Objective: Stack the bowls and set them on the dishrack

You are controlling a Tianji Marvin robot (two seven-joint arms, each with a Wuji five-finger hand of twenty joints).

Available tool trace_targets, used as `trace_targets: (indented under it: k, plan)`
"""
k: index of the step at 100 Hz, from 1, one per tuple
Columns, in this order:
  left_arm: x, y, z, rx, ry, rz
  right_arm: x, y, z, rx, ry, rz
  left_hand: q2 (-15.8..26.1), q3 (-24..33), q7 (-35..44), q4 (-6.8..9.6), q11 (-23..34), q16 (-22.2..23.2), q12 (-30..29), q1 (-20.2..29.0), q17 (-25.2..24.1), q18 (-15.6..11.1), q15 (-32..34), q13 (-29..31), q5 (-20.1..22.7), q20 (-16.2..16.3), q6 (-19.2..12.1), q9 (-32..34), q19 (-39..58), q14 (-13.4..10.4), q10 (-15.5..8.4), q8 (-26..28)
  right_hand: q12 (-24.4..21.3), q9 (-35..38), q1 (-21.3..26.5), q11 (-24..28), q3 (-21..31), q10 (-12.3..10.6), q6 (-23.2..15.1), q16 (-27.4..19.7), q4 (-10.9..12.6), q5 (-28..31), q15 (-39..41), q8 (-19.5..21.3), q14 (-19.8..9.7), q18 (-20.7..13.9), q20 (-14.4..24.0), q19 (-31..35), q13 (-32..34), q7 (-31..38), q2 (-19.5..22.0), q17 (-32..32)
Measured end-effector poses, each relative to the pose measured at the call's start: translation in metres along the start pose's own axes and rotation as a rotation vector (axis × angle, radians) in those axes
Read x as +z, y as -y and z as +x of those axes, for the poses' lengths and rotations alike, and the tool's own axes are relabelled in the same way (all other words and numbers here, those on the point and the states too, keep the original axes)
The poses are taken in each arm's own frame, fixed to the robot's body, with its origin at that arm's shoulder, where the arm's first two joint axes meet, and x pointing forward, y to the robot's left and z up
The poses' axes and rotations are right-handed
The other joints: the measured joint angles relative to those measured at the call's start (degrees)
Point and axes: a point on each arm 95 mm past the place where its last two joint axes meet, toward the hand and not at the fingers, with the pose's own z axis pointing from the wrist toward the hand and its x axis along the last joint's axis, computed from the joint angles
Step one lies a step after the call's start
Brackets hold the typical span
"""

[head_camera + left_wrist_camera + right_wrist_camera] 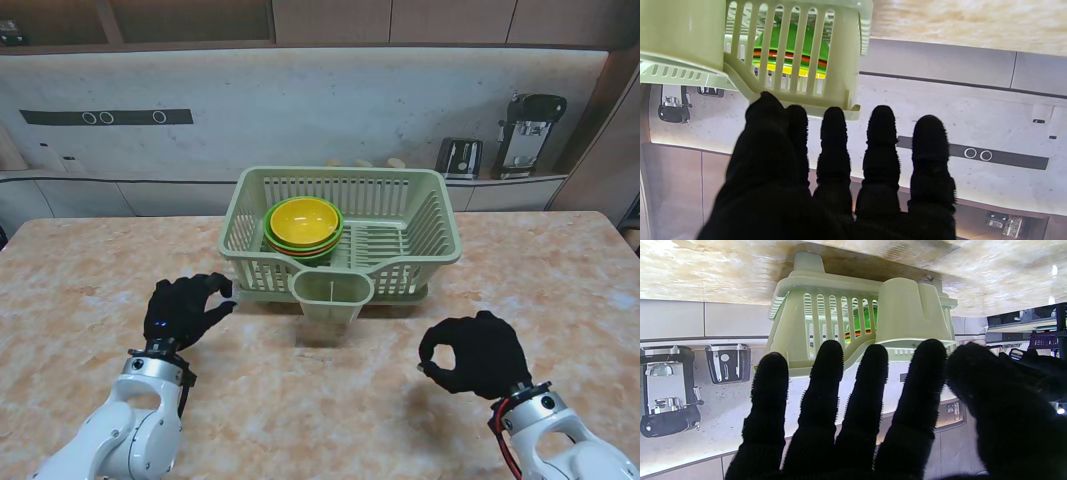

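Stand view, left to right: left hand (186,308) sits well above the table (80,270), just beside the rack's (420,195) near-left corner, not touching it as far as I can tell. Fingers apart, slightly curled, nothing in them. Left wrist view agrees: four fingers (881,146) straight and spread, thumb alongside, rack wall (840,66) close ahead, no contact visible.

Rack stands mid-table, upright, cutlery cup (332,293) hanging on its near wall. Bowls (304,228) are stacked inside the rack, left half: yellow on top, orange and green rims under it. Through the slats in the left wrist view the stack (790,50) shows green, orange, yellow bands. Right wrist view catches a sliver of it (862,325) between slats beside the cup (907,313).

Right hand (475,352) is nearer to me, well apart from the rack, over bare table. Stand view shows thumb and forefinger curled toward each other in a ring; whether the tips touch, can't tell. Right wrist view shows fingers (825,373) extended and spread, thumb off to the side, holding nothing.

Counter behind: toaster (459,157), coffee machine (531,133).
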Motion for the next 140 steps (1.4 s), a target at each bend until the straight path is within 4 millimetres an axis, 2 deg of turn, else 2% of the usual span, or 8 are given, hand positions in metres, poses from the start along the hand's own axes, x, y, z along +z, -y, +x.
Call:
trace_targets:
  k: [41, 95, 140]
  plan:
    - [-0.004, -0.01, -0.008, -0.026, 0.026, -0.083, 0.006, 0.002, 0.002, 0.037, -0.002, -0.001, -0.69, 0.22, -0.46, 0.0, 0.0, 0.0, 0.53, 0.01, 1.44, 0.03, -0.01, 0.05, -0.01, 0.26, 0.0, 0.0, 1.48, 0.56, 0.01, 0.01, 0.0, -0.06, 0.05, -1.18, 0.0, 0.0, 0.46, 0.0, 0.0, -0.9, 0.0, 0.0, 0.0, 0.0, -0.01, 0.08, 0.0, 0.02, 0.01, 0.0]
    - [0.003, -0.02, -0.016, -0.028, 0.034, -0.144, 0.026, -0.001, 0.003, 0.057, 0.038, -0.006, -0.69, 0.22, -0.46, 0.0, 0.0, 0.01, 0.54, 0.03, 4.45, -0.72, 1.21, 2.18, -0.01, 1.0, 0.0, 0.0, 4.73, 0.66, 0.01, 0.01, -0.77, -1.39, 0.66, -1.38, -0.07, 0.04, 1.35, 0.0, 0.0, -3.17, 0.32, 0.0, 0.08, -0.82, 1.55, 4.75, 0.0, -0.15, 0.13, 2.93]
    - [0.005, -0.02, -0.018, -0.026, 0.048, -0.144, 0.038, 0.006, -0.011, 0.057, 0.101, 0.049, -0.69, 0.22, -0.29, 0.0, 0.0, 0.04, 0.55, 0.03, 4.54, -1.05, 1.6, 2.83, 0.61, 1.01, 0.0, 0.02, 5.44, 0.65, 0.02, 0.01, -0.81, -1.94, 0.66, -1.54, -0.11, 0.07, 1.37, 0.0, -0.01, -3.21, 0.82, 0.0, 0.41, -0.85, 1.6, 4.86, 0.0, -0.16, 0.14, 2.82]
